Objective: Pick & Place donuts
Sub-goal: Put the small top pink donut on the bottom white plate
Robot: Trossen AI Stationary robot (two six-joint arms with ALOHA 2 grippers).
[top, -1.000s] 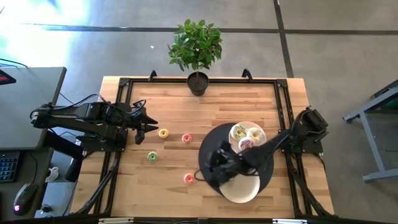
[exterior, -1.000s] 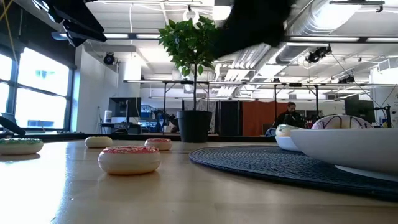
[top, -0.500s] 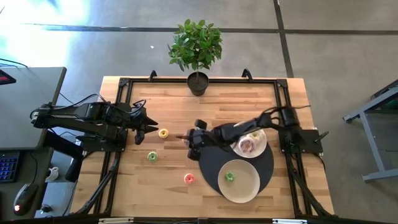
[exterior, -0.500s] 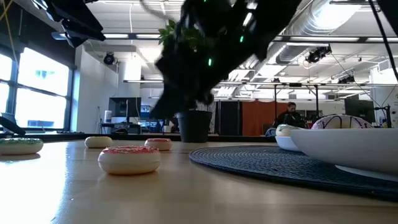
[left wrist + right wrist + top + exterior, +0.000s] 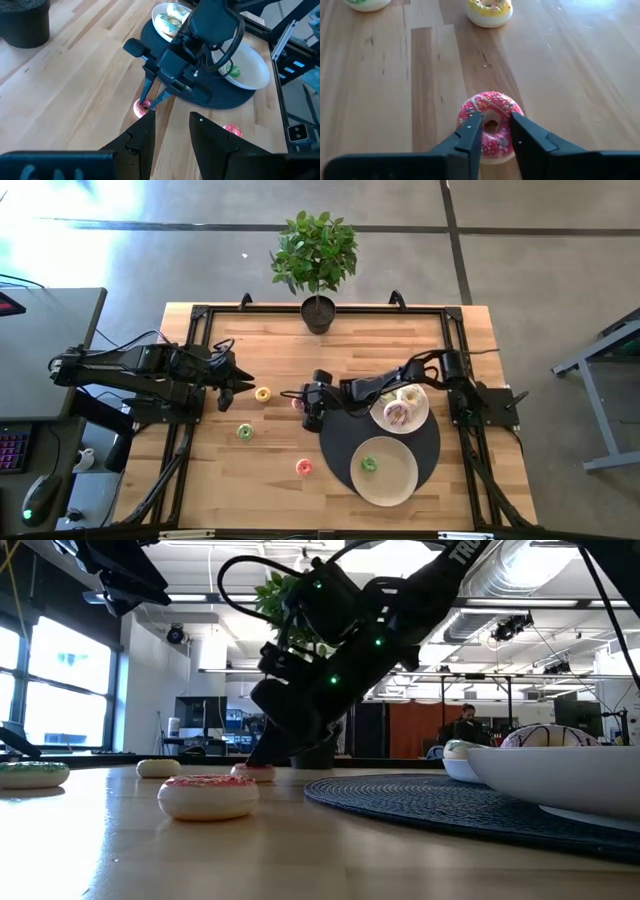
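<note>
The pink donut [image 5: 490,125] with sprinkles lies flat on the wooden table [image 5: 270,470], just off the left edge of the dark round mat [image 5: 335,435]. The right gripper [image 5: 492,131] is down on it, its two fingers narrowly parted, their tips over the ring's hole and inner rim; whether they grip it I cannot tell.

Near it on the bare wood lie a yellow donut [image 5: 263,394] and a green donut [image 5: 245,431], and a second pink donut [image 5: 304,468] sits nearer the front edge. On the mat stand two white plates: the far plate [image 5: 425,405] holds pale frosted donuts [image 5: 397,413], the near plate [image 5: 395,485] holds one small green donut [image 5: 369,465]. A potted plant [image 5: 316,260] stands at the back edge, well clear.

From above, the right arm hides part of the targeted donut. The right wrist view shows it whole between the fingers. The low view shows the arm slanting down to the table, with the front pink donut [image 5: 209,796] closest to the camera.

The left gripper [image 5: 240,383] hovers by the yellow donut, its fingers [image 5: 142,137] slightly apart and holding nothing.
</note>
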